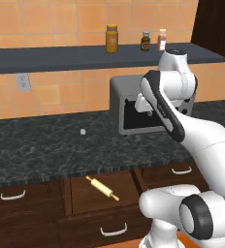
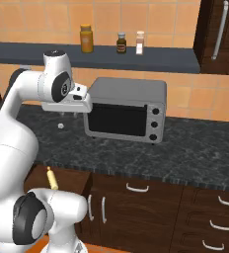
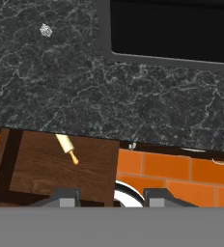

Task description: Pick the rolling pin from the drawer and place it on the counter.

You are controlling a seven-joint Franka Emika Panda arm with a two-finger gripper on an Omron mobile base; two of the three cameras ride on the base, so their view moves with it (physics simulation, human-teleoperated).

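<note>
Raised above the bench, the claw [image 3: 107, 197] looks straight down; in the hand view its two dark finger tips stand well apart with nothing between them, so it is spread wide and holds nothing. Below it in that view lie the black-grey speckled stone bench [image 3: 85, 91], the dark front of the grey toaster oven [image 3: 167, 31] at the top, and the open drawer.

The small pale cream wooden rolling pin [image 1: 102, 188] with thin orange-tan handles lies on the lighter brown floor of the wide shallow dark brown wooden drawer [image 1: 80, 198], which is pulled out from under the bench's front edge. The pin rests at a slant, untouched, with one end near the bench edge. In the hand view part of the pin pokes out from under the bench's front edge, one handle pointing into the drawer. From the right base view the pin shows just past the arm's white body.

A tiny white crumpled speck [image 1: 83, 131] sits on the bench to the left of the toaster oven. On the dark grey wall shelf [image 1: 61, 58] above stand three small jars.
</note>
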